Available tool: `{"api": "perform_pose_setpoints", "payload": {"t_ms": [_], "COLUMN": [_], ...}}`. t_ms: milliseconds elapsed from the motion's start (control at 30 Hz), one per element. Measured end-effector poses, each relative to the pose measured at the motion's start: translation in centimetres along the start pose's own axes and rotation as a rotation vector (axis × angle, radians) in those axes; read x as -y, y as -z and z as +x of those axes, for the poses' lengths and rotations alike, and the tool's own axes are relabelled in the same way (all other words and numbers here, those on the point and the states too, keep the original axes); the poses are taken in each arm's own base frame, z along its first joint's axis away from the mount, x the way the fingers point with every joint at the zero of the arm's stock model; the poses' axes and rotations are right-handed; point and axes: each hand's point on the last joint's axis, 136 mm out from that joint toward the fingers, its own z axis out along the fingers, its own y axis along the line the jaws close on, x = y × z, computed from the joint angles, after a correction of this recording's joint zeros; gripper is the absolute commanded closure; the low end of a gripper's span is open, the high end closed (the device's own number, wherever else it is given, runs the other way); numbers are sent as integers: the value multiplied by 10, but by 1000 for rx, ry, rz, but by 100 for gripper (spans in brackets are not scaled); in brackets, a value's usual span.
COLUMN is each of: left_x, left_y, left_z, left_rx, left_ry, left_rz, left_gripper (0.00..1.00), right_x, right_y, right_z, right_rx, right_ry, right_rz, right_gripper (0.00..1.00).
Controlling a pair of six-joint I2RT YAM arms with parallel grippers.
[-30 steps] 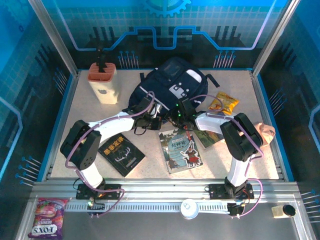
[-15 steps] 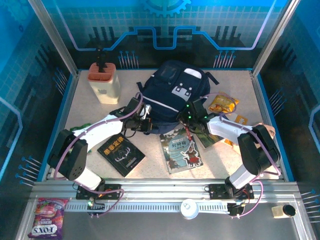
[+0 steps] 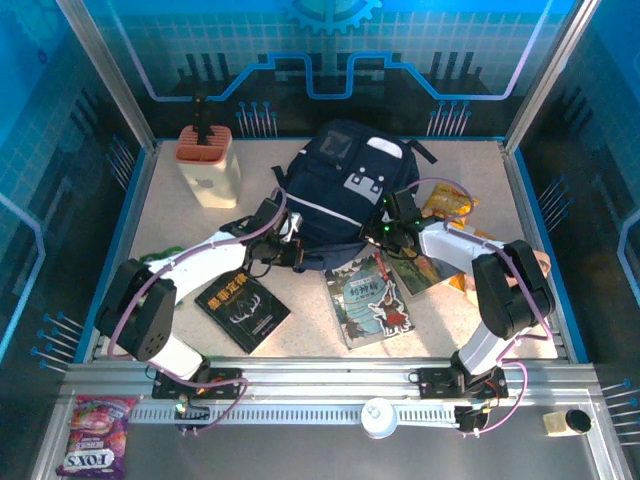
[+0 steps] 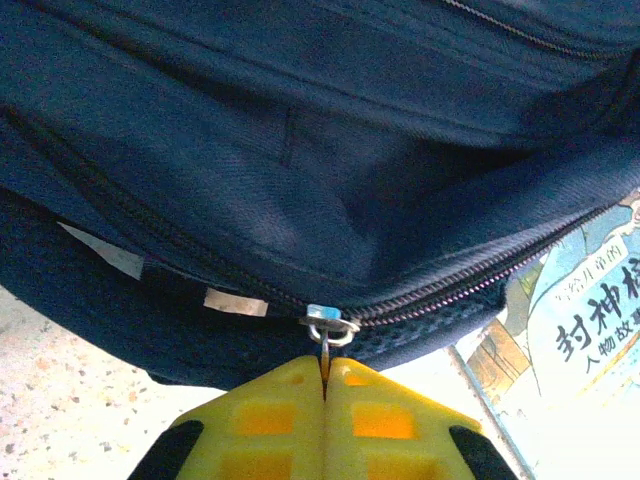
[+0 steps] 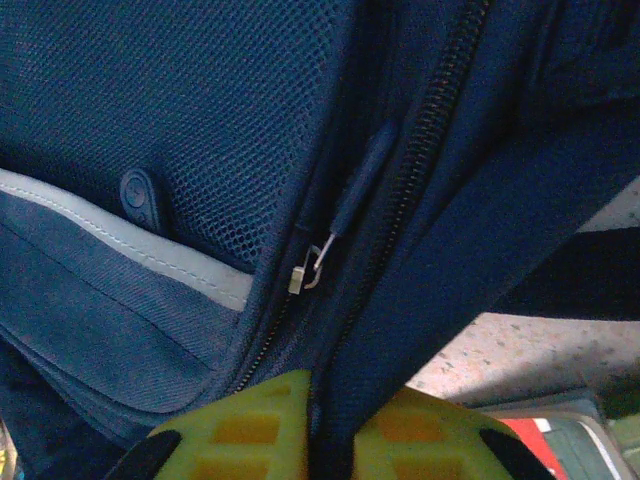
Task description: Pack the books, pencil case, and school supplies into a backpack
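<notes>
You see three books [image 3: 372, 300] on surface [image 3: 180, 235], one backpack [image 3: 345, 190]: navy, white patches. Your left pincer [image 4: 324, 372] clamps zipper pull [image 4: 330, 326]; right pincer [image 5: 318, 388] pinches backpack fabric.

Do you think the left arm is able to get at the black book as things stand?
Probably not yet: its fingers are shut on the backpack's zipper pull. The black book itself lies uncovered just beside that arm, so releasing should free the way.

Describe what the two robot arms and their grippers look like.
The left arm and right arm have white links, bulky black joints and lilac cables looping alongside; a green light glows at the right wrist. The left gripper and right gripper have yellow fingers with waffle-grid recesses.
</notes>
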Motion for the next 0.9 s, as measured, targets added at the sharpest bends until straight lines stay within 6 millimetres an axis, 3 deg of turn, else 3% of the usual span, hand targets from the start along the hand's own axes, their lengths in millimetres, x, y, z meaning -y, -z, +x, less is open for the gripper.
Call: {"api": "perform_pose_setpoints", "payload": {"t_ms": [133, 400, 533, 700, 800, 900], "left_x": [8, 24, 40, 46, 42, 40], "left_y": [14, 34, 39, 35, 28, 26], "left_z": [0, -1, -3, -9, -16, -22], "left_rx": [24, 37, 36, 19, -3, -3], "left_ry": [-17, -44, -84, -93, -87, -87], "left_rz": [16, 55, 95, 93, 50, 22], "left_gripper": [100, 100, 100, 100, 100, 100], "right_x": [-15, -57, -48, -30, -36, -45], "right_y": [6, 30, 29, 5, -7, -7], "right_z": [-5, -39, -50, -55, -59, -66], "right_rx": [-17, 38, 46, -14, -39, -34], "right_ry": [35, 119, 112, 85, 88, 97], "right_rz": [-25, -95, -89, -82, -102, -125], "right_gripper": [87, 86, 86, 85, 85, 85]}}
